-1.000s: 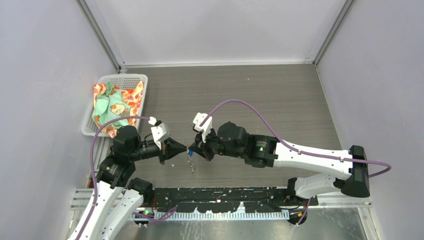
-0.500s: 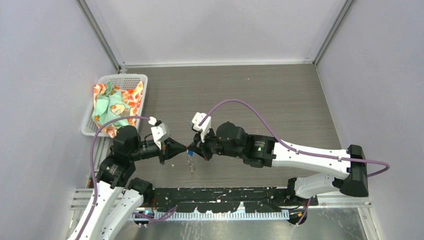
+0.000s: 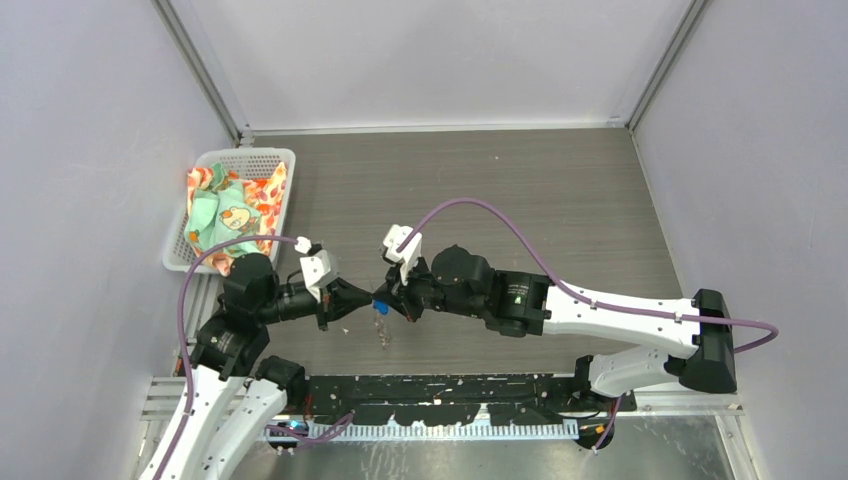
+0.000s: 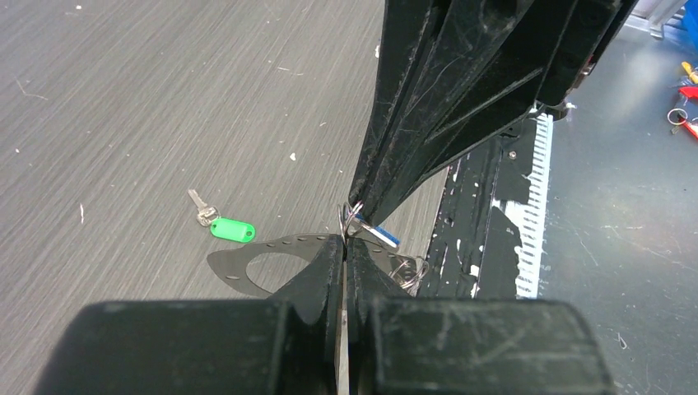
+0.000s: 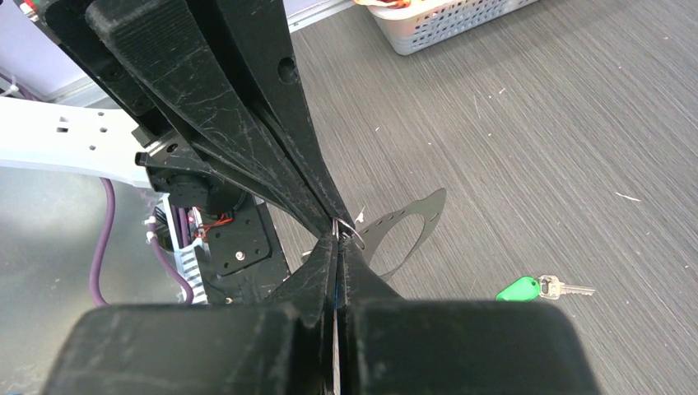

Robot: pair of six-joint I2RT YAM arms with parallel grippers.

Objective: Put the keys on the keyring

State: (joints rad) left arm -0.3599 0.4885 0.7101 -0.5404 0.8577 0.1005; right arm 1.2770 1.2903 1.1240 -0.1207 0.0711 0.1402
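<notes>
Midair, keyring (image 3: 381, 322) btwn L hand (image 3: 368, 298), R hand (image 3: 390, 298)

A: First entry?
B: Left gripper (image 4: 343, 247), fingers pressed together.
A: At its tips?
B: Right gripper (image 4: 359, 210), likewise closed, meeting it tip to tip. The keyring (image 4: 349, 220) and blue-headed key (image 4: 379, 235) sit there.
A: Left of those tips?
B: Green-headed key (image 4: 224, 228), flat on the table (image 4: 123, 99).

Bright, even light; soft shadows, sharp focus.
</notes>
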